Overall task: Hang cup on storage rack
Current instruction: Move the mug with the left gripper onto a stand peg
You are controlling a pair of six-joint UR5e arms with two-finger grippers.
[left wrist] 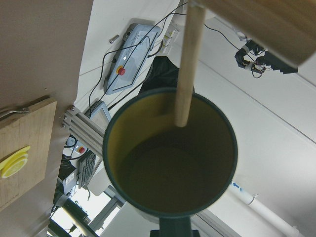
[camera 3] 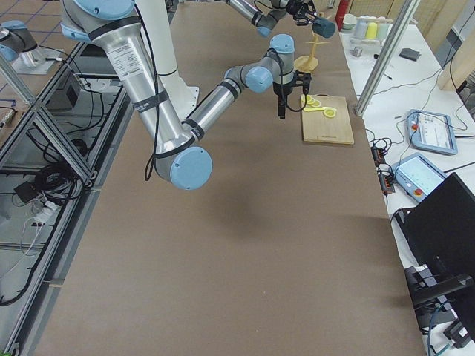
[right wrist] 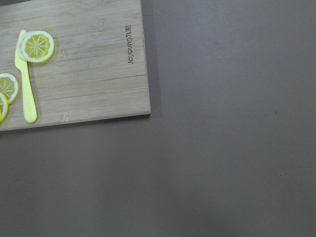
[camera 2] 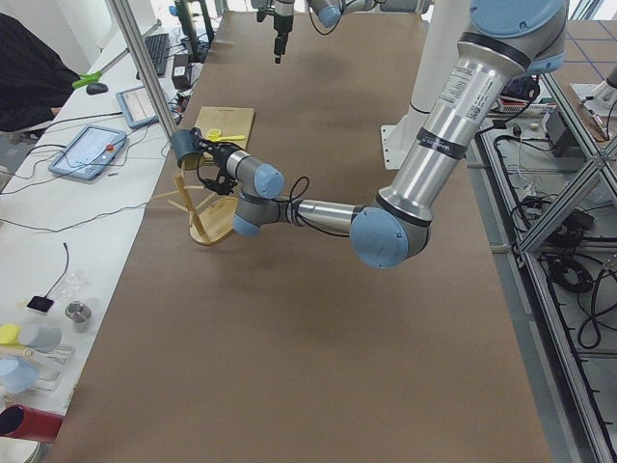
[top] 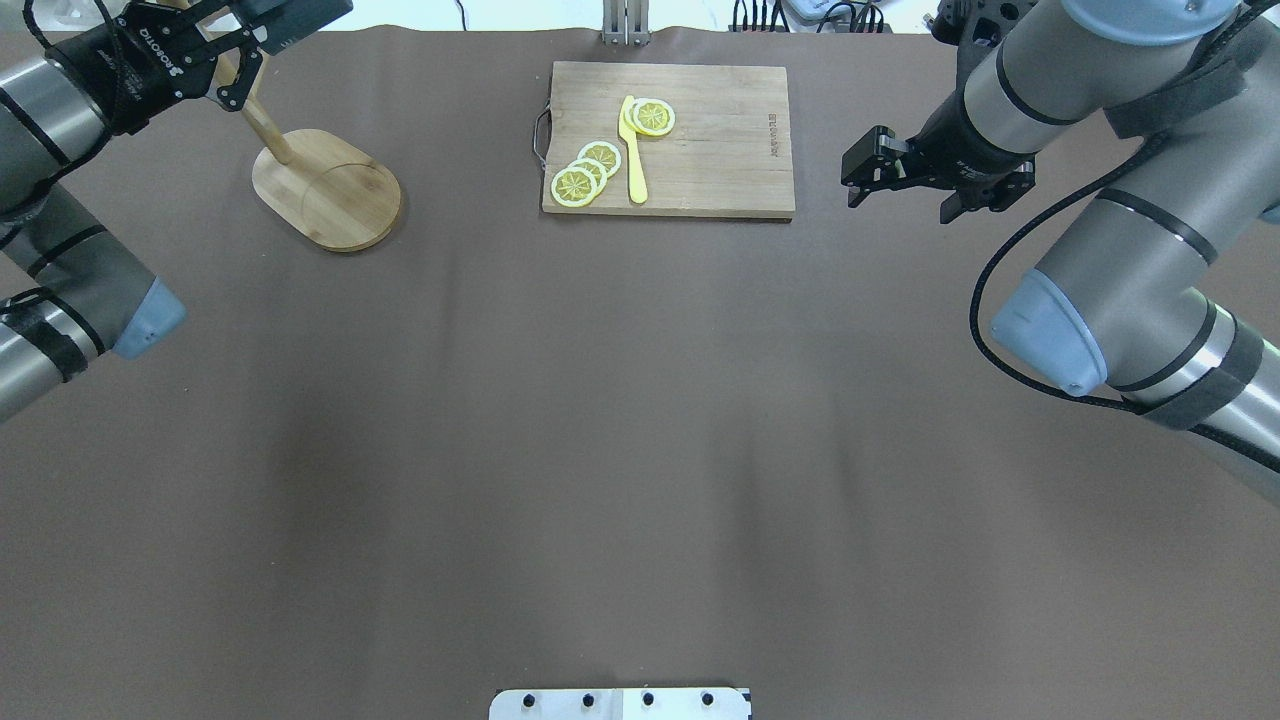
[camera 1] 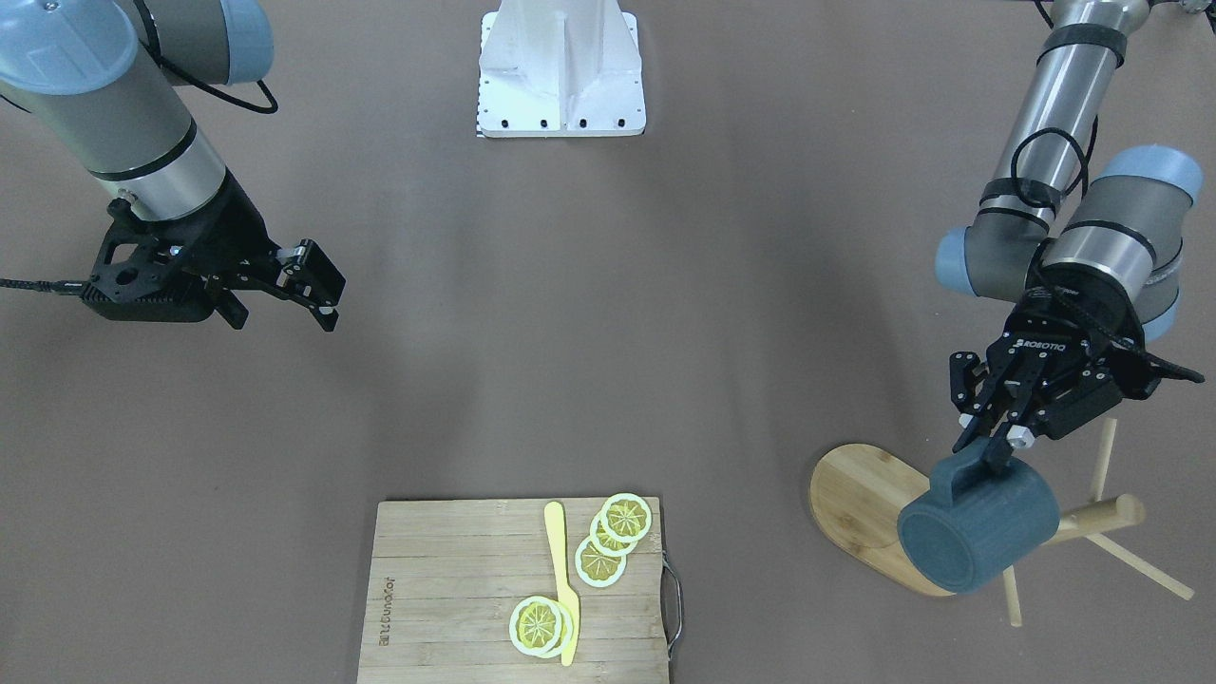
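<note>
Left tool [camera 1: 988, 446] grips cup [camera 1: 978, 532] handle, cup tilted over storage rack [camera 1: 860, 499].

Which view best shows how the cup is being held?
The exterior front-facing view: the left gripper pinches the cup by its handle, above the storage rack. The left wrist view shows only its yellowish inside and a peg; the side views show it small.

From overhead the cup [top: 300, 22] is cut by the top edge, and the storage rack [top: 325, 188] loses its post top and pegs there too; the front camera hides part of the rack's base behind the cup; lettering seen on the cutting board and left gripper.
</note>
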